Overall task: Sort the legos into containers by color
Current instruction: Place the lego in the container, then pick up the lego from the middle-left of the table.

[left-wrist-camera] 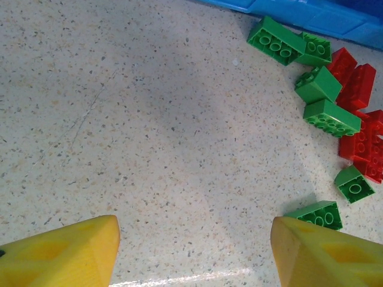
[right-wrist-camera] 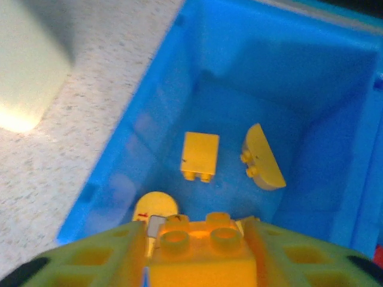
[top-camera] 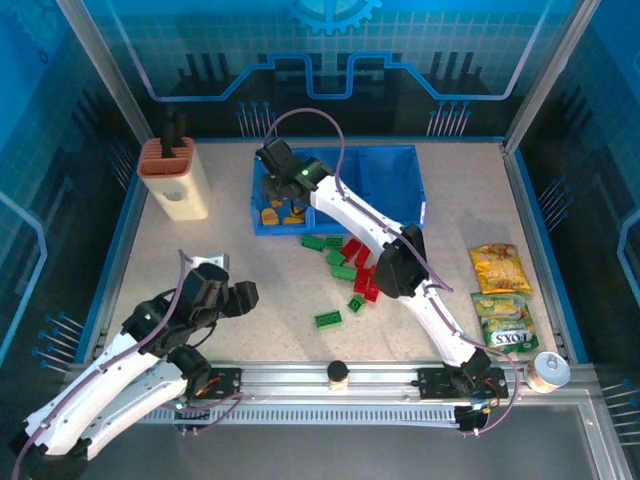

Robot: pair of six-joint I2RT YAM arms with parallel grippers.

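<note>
My right gripper [top-camera: 278, 185] hangs over the left compartment of the blue tray [top-camera: 395, 160]. In the right wrist view my right gripper [right-wrist-camera: 194, 226] is shut on a yellow lego [right-wrist-camera: 197, 254], studs facing the camera. Below it several yellow legos [right-wrist-camera: 200, 155] lie on the blue compartment floor [right-wrist-camera: 233, 107]. Green legos [top-camera: 327, 320] and red legos [top-camera: 362, 270] are scattered on the table in front of the tray. My left gripper [top-camera: 235, 295] is open over bare table, left of the pile. Nothing sits between its fingers [left-wrist-camera: 72, 251]; green legos [left-wrist-camera: 276, 39] and red legos [left-wrist-camera: 359, 137] lie to its right.
A beige holder with an orange ribbed top [top-camera: 178, 178] stands at the back left. Two snack bags [top-camera: 500, 268] and a tape roll [top-camera: 549, 370] lie at the right edge. A black knob [top-camera: 338, 373] sits on the front rail.
</note>
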